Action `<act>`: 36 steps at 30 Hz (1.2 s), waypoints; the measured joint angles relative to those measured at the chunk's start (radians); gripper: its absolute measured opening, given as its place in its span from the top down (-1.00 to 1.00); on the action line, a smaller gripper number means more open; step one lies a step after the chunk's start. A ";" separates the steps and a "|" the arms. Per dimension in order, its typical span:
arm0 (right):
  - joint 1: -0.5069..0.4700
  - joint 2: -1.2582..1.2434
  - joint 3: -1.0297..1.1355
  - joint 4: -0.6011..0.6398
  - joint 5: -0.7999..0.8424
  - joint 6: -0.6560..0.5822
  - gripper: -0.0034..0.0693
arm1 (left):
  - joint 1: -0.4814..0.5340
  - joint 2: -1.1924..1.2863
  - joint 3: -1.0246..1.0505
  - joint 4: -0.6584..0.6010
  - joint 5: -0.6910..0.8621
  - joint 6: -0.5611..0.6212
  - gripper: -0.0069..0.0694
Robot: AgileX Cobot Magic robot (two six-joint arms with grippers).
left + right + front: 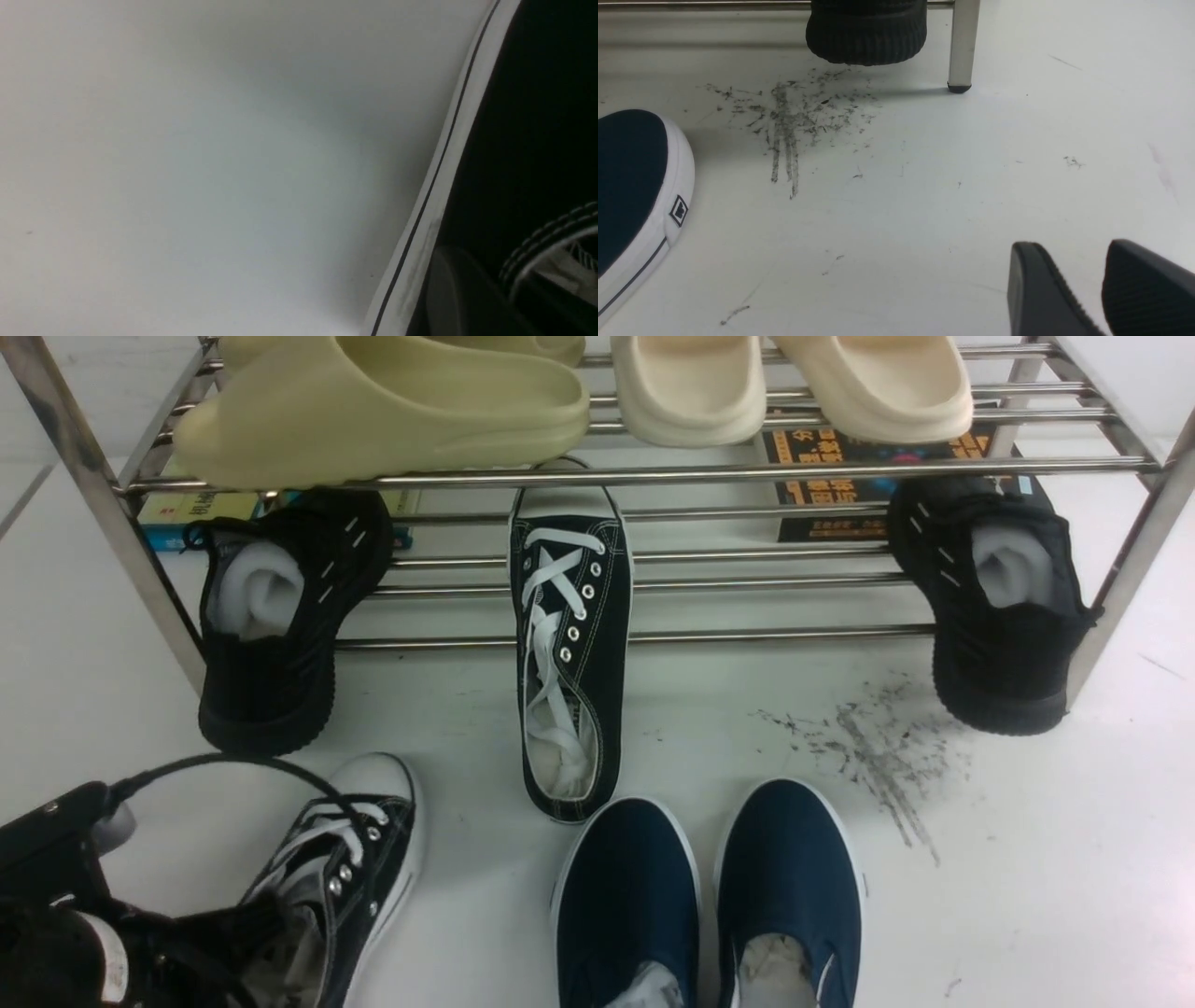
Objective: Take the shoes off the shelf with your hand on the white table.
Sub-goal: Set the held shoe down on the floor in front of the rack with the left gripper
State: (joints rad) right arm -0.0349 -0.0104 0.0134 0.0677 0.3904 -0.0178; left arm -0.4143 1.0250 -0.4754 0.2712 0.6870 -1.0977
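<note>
One black canvas sneaker (569, 644) with white laces lies toe-in on the lower tier of the chrome shelf (653, 476), its heel down on the white table (1027, 859). The second sneaker (364, 840) sits tilted on the table at the front left. My left gripper (266, 938) is shut on its heel end. In the left wrist view a dark finger (446, 294) presses the sneaker's black side (537, 116) above its white sole band; the other finger is hidden. My right gripper (1069, 247) is open and empty, low over the table, and out of the front view.
Two black knit sneakers (271, 625) (999, 607) stuffed with paper hang off the lower tier's ends. Navy slip-ons (625, 896) (789, 887) stand front centre. Foam slides (392, 411) fill the top tier. Books (840, 476) lie behind. Scuff marks (784, 126) and a shelf leg (963, 42) lie ahead of the right gripper.
</note>
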 joint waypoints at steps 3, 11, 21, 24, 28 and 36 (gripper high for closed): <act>0.000 0.000 0.000 0.000 0.000 0.000 0.26 | 0.000 -0.022 0.000 0.013 0.030 -0.017 0.75; 0.000 0.000 0.000 0.000 0.000 0.000 0.26 | 0.000 -0.007 0.000 0.039 0.045 -0.017 0.75; 0.000 0.000 0.000 0.000 0.000 0.000 0.26 | 0.000 -0.002 0.000 0.057 0.072 0.043 0.64; 0.000 0.000 0.000 0.000 0.000 0.000 0.26 | 0.000 -0.002 0.000 0.052 0.079 0.044 0.50; 0.000 0.000 0.000 0.000 0.000 0.000 0.26 | 0.000 -0.003 -0.023 0.043 0.115 0.044 0.11; 0.000 0.000 0.000 0.000 0.000 0.000 0.26 | 0.000 -0.002 -0.248 0.024 0.253 0.107 -0.15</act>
State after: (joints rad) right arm -0.0349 -0.0104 0.0134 0.0677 0.3904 -0.0178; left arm -0.4143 1.0227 -0.7231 0.2948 0.9398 -0.9906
